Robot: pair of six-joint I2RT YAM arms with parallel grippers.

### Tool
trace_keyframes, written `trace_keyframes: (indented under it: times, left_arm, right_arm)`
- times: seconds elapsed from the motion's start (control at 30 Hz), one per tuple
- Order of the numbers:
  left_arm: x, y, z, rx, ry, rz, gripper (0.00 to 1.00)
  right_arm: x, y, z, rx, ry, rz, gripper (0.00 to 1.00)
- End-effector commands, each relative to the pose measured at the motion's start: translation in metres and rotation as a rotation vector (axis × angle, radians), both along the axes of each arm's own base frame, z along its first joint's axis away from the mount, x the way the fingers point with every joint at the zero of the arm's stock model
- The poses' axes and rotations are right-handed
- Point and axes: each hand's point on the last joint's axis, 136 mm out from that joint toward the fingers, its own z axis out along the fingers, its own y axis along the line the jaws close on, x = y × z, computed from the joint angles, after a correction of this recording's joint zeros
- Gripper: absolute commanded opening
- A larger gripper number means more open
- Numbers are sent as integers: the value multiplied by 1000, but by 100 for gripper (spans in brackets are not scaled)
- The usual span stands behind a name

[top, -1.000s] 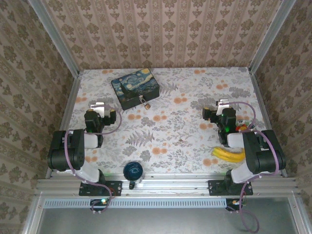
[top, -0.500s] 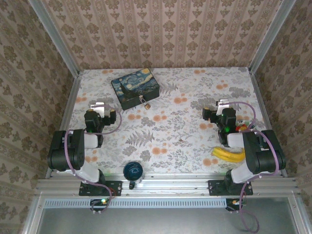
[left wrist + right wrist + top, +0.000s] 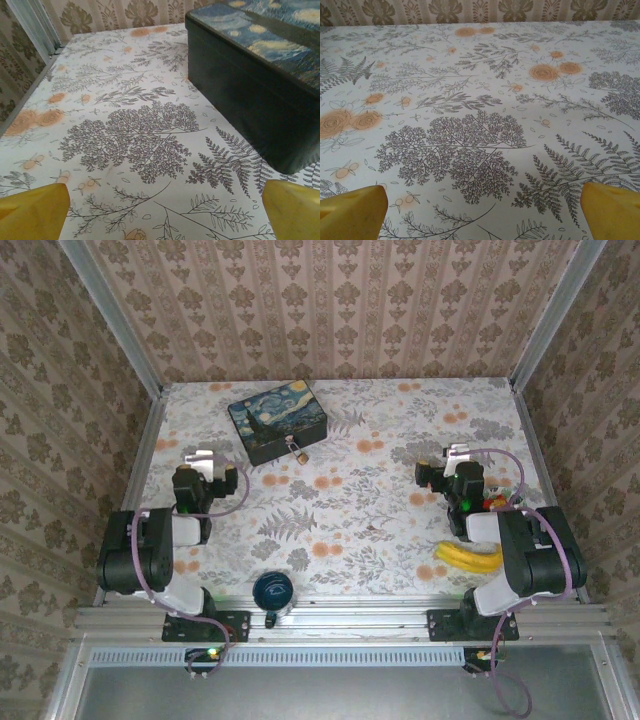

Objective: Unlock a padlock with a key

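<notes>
Jaws on your left and right are both wide open, holding nothing; padlock (image 3: 298,452) sits at the tin's (image 3: 277,418) front.

Back left, tin (image 3: 278,418) with padlock (image 3: 298,452) at its front; banana (image 3: 468,558) front right.

Brass padlock (image 3: 298,453) hangs at the painted tin's (image 3: 278,420) front.
</notes>
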Motion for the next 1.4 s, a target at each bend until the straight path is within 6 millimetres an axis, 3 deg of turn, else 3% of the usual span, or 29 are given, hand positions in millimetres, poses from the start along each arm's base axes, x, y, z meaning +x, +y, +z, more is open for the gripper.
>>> trace_keyframes:
  times: [0.0, 0.2, 0.27, 0.3, 0.47, 0.7, 0.83, 1.03, 1.37]
  left_arm:
    - [-7, 8, 23, -6, -72, 51, 100]
    - [-25, 20, 54, -15, -132, 134, 100]
    - [-31, 22, 66, -39, -131, 159, 100]
    - [-35, 23, 71, -55, -131, 168, 100]
    - [-58, 18, 105, -164, -176, 172, 100]
    - [-85, 2, 132, -359, -187, 132, 100]
    - [-93, -7, 134, -415, -158, 107, 100]
    - [-100, -9, 129, -459, -108, 116, 100]
    - [-101, -11, 127, -483, -97, 109, 100]
  right_arm:
    - [6, -5, 11, -10, -12, -29, 100]
    - [6, -3, 28, -47, 34, -56, 100]
    - [0, 1, 22, -80, 122, -70, 100]
    - [-2, 3, 30, -100, 125, -77, 100]
    - [-25, 33, 34, -224, 242, -66, 100]
    - [-68, 75, 54, -275, 322, 17, 95]
    - [-94, 94, 61, -281, 371, 79, 87]
    - [-131, 113, 49, -267, 492, 160, 75]
    - [-158, 136, 24, -264, 682, 225, 53]
